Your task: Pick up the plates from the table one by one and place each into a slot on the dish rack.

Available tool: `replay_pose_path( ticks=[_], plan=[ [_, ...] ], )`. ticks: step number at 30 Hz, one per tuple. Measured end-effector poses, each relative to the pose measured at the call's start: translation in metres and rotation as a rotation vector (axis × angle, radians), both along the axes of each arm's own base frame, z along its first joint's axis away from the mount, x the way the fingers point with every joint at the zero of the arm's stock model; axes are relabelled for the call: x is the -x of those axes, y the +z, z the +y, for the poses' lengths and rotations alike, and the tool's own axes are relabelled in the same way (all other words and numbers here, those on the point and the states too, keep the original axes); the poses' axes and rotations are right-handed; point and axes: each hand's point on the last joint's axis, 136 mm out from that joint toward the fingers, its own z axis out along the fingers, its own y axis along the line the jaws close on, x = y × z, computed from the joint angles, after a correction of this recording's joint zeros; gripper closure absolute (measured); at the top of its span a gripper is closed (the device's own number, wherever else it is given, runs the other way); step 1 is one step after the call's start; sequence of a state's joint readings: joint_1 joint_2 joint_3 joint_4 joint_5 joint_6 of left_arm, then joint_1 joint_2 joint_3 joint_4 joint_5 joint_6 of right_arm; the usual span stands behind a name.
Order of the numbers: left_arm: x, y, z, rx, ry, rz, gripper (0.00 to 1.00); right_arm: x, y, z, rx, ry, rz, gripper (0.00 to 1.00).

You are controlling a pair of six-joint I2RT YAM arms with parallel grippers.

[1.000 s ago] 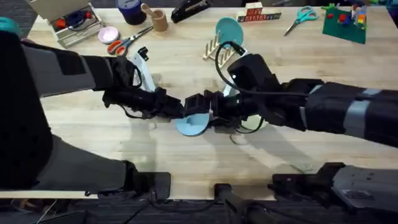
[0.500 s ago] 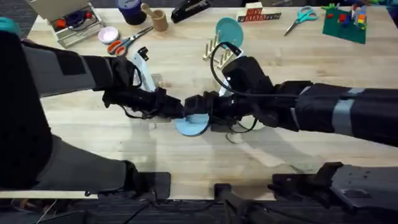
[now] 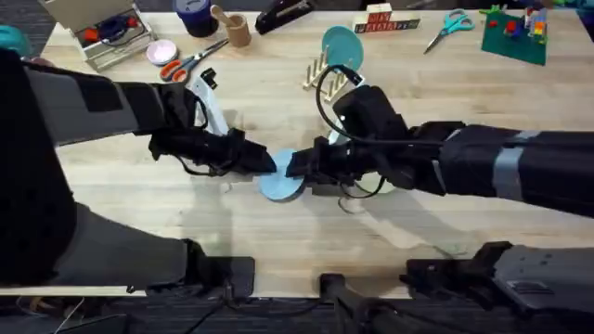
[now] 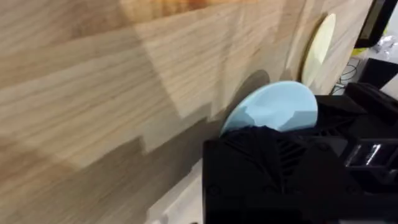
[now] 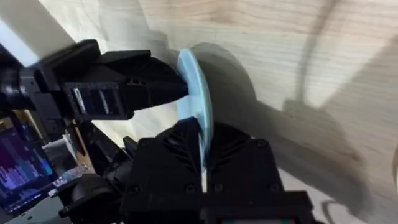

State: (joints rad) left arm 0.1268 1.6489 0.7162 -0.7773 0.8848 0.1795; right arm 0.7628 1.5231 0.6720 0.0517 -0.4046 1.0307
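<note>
Fingers of both grippers pinch the light blue plate (image 3: 281, 176) edgewise.

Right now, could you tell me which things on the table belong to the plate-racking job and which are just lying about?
Job:
blue plate, held between left gripper and right gripper
cream plate
rack

Lying about:
teal plate
pink dish
scissors
supply box

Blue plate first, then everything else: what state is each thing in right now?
Blue plate: gripped on edge by both claws, above the table.
Cream plate: lying flat on table.
Teal plate: standing in rack.
Left claw: shut on blue plate.
Right claw: shut on blue plate.
</note>
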Motion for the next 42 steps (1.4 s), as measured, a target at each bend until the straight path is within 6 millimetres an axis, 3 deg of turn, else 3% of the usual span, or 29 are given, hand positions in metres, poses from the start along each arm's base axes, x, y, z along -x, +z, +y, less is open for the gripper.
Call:
replay_pose_path(
  ticks=[10,21,27,35,42],
  plan=[
    [0.004,0.012,0.007,-0.092,-0.026,-0.029,0.96,-0.01,0.015,-0.006,-0.019,0.01,-0.072,0.97],
    [-0.025,0.093,0.027,-0.255,-0.013,-0.283,0.96,-0.026,0.044,-0.048,0.091,0.029,-0.133,0.97],
    [-0.034,0.13,0.025,-0.337,-0.043,-0.418,0.961,-0.05,0.085,-0.065,0.196,0.104,-0.254,0.97],
    [-0.044,0.171,0.0,-0.512,-0.232,-0.666,0.96,-0.082,0.147,-0.093,0.327,0.232,-0.492,0.971],
    [-0.065,0.196,-0.004,-0.615,-0.269,-0.828,0.96,-0.105,0.191,-0.126,0.41,0.281,-0.644,0.971]
  ],
)
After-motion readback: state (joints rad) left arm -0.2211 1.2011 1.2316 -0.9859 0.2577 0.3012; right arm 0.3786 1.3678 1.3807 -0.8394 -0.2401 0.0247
